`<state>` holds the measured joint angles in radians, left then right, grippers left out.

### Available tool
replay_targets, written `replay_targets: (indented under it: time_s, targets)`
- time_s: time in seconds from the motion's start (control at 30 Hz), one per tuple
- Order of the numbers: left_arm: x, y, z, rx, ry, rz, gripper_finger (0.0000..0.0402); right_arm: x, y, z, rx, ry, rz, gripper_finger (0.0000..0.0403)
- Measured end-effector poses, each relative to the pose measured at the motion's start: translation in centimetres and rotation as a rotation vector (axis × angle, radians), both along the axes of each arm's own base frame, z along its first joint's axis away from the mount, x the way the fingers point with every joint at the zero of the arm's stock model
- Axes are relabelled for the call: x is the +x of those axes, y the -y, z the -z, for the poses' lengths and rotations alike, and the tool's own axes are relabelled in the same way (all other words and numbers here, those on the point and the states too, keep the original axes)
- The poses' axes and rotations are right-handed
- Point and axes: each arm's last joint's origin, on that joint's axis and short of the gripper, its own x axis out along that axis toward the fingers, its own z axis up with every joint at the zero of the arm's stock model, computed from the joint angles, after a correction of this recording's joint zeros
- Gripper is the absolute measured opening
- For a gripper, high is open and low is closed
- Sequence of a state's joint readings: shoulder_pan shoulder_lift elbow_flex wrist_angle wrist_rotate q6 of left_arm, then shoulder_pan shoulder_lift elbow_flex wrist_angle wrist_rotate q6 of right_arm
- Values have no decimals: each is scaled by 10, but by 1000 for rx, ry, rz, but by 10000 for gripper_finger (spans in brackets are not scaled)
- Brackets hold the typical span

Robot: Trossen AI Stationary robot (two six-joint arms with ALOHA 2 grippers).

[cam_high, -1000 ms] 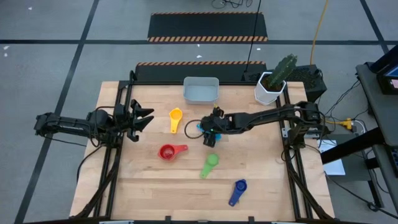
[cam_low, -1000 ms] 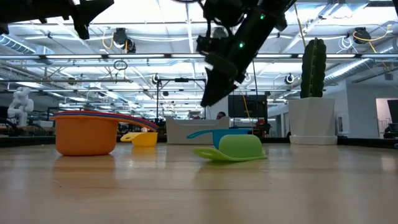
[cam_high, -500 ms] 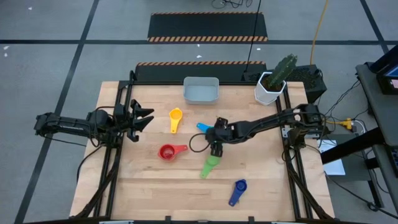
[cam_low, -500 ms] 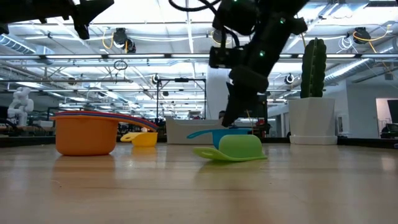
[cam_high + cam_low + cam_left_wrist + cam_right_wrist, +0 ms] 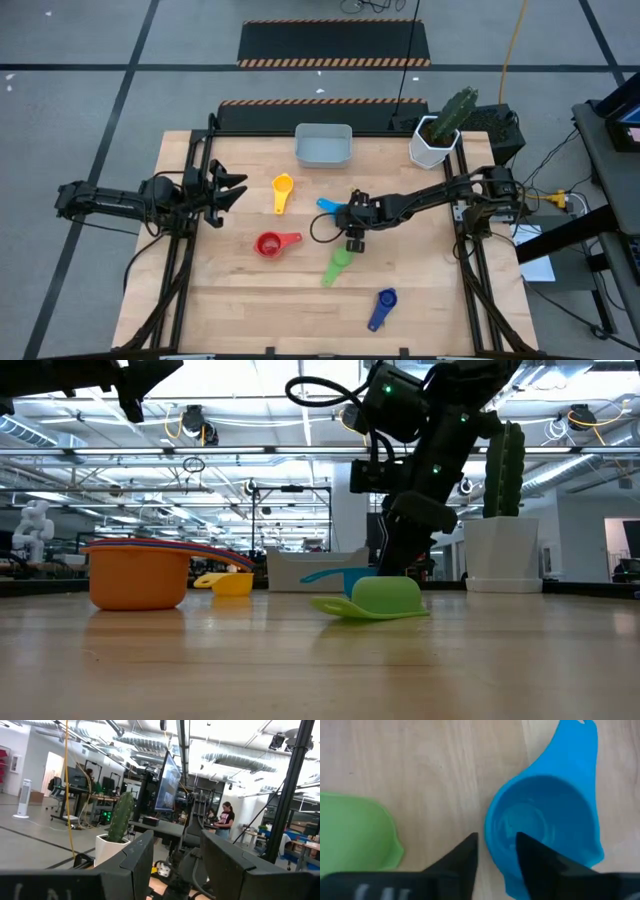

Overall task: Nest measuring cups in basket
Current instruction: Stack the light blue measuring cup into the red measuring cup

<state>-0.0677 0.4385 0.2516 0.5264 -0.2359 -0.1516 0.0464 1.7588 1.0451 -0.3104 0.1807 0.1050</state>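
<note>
The wooden table (image 5: pixel 250 300) carries everything, and the directions here follow the high view as a clock face. The basket (image 5: pixel 323 146) stands at the 12 o'clock edge of the table, with no cup seen inside it. At about 1 o'clock is the white pot with a cactus (image 5: pixel 437 140).

The right gripper (image 5: pixel 354 243) is low near the table's middle. Its fingers (image 5: pixel 465 855) stand narrow, one on each side of the rim wall of the light blue cup (image 5: pixel 545 827), one finger inside the bowl and one outside. It is not clear if they already pinch the rim.

The left gripper (image 5: pixel 228 190) hangs at 9 o'clock, away from the cups, with a clear gap between its fingers and nothing in it.

The green cup (image 5: pixel 338 264) lies just beside the light blue cup, toward 6 o'clock. The red cup (image 5: pixel 270 243) is toward 8 o'clock from the centre, the yellow cup (image 5: pixel 282 190) toward 11 o'clock, and the dark blue cup (image 5: pixel 384 303) toward 5 o'clock.
</note>
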Motion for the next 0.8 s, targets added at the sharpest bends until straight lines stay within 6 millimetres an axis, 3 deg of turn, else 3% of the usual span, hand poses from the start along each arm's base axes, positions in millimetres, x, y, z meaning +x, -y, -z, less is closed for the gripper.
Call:
replay_targets:
  time_s: [0.2, 0.33, 0.47, 0.6, 0.8]
  targets:
    - [0, 0, 0, 0, 0, 0, 163, 1, 0, -2, -29, 6, -61, 12]
    - [0, 0, 0, 12, -2, -5, 163, -1, 0, -16, -33, 58, -66, 14]
    - [0, 0, 0, 13, -4, -13, 163, -5, 0, -42, -41, 162, -88, 5]
    - [1, 0, 1, 29, -17, -3, 163, -8, -2, -68, -18, 312, -147, 5]
    - [11, 3, 8, 58, -84, 19, 163, -15, -5, -86, 3, 617, -308, 3]
